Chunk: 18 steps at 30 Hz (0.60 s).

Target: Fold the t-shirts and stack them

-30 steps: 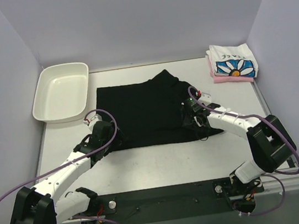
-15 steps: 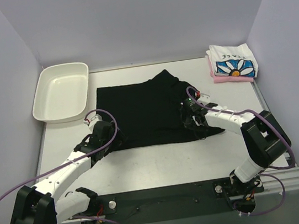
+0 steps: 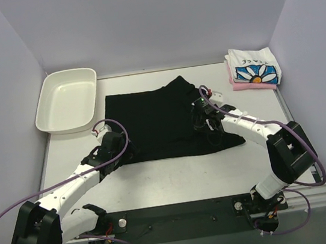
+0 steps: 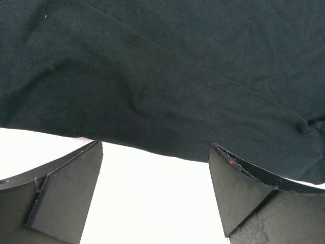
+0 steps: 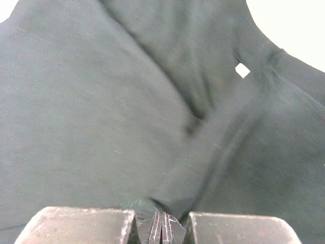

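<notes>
Black shirt [image 3: 157, 126]: spread over the middle of the table [image 3: 176, 174]. The left part lies flat; the right side is rumpled.
Finished stack: the daisy shirt [image 3: 254, 68] lies folded on the pink shirt [image 3: 249, 85] at the far right corner.
Tray [image 3: 66, 100]: at the far left corner, apart from the cloth.
Right gripper [image 5: 161, 226]: clenched over the shirt's right side. Creases run to its tips, so it appears to pinch a fold of the black shirt. The white tag [image 5: 242, 69] lies beyond it.
Left gripper [image 4: 155, 188]: jaws wide apart and holding nothing. It is low at the shirt's near left hem, with bare table between the fingers.
Handling: light, limp cloth with no stiffness. It will drape and drag, and a single layer may slip.
Grip points: take the hem or a side edge, pinching the full thickness. Lift both sides evenly so the fold stays straight.
</notes>
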{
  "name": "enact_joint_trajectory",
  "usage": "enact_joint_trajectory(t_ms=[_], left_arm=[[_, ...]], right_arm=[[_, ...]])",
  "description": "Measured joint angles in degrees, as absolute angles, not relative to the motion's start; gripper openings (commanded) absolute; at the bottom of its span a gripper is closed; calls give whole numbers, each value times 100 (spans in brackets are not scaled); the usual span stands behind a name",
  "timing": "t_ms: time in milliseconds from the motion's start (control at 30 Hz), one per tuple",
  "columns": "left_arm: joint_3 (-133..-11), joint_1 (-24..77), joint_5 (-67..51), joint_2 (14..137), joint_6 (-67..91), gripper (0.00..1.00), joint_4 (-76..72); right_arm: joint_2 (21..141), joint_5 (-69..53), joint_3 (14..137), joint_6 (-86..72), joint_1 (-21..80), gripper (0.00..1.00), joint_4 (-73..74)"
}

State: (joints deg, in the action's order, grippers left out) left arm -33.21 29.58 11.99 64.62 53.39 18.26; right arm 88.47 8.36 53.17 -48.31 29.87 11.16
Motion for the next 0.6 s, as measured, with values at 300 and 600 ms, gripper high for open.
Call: enact_joint_trajectory(t_ms=[300, 600], left_arm=[[-3321, 2958, 1201, 6462, 5339, 95, 1828], [-3321, 2956, 1201, 6442, 5336, 95, 1839]], right_arm=[[9172, 816, 6460, -4541, 3087, 0, 1076], [10468, 740, 7096, -4379, 3085, 8, 939]])
